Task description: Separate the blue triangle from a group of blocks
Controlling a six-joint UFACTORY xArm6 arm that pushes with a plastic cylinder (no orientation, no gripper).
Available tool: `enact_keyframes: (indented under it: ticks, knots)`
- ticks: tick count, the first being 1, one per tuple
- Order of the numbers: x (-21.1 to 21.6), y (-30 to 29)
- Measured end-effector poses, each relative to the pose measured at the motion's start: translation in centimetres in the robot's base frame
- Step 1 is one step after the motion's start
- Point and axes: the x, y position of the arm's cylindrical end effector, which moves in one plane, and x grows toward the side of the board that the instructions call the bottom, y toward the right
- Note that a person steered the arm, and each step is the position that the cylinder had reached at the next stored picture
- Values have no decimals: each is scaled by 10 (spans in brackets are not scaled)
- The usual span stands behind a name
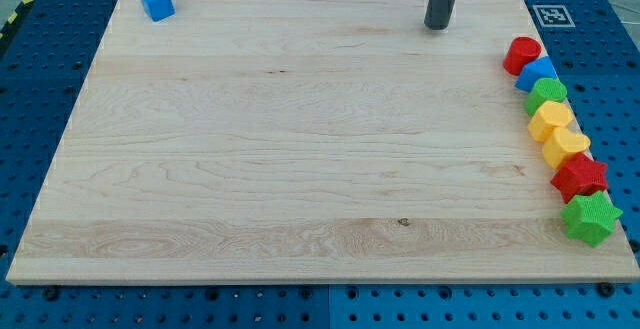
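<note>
No readable writing, only a square marker (551, 15) beside the desk (300, 149); my tip (436, 27), fingerless, stands upright up-left of the blue triangle (537, 72).

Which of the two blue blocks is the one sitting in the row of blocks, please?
The blue triangle, second from the top in the row along the view's right edge; the blue cube sits alone at the view's top left.

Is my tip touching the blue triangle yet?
Apart. The camera view shows bare board between my tip and the blue triangle, wedged in the right-edge row.
</note>
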Motion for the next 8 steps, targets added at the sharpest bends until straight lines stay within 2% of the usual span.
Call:
enact_keyframes:
  ticks: [3, 8]
  knots:
    - [-8, 10]
    - [-38, 65]
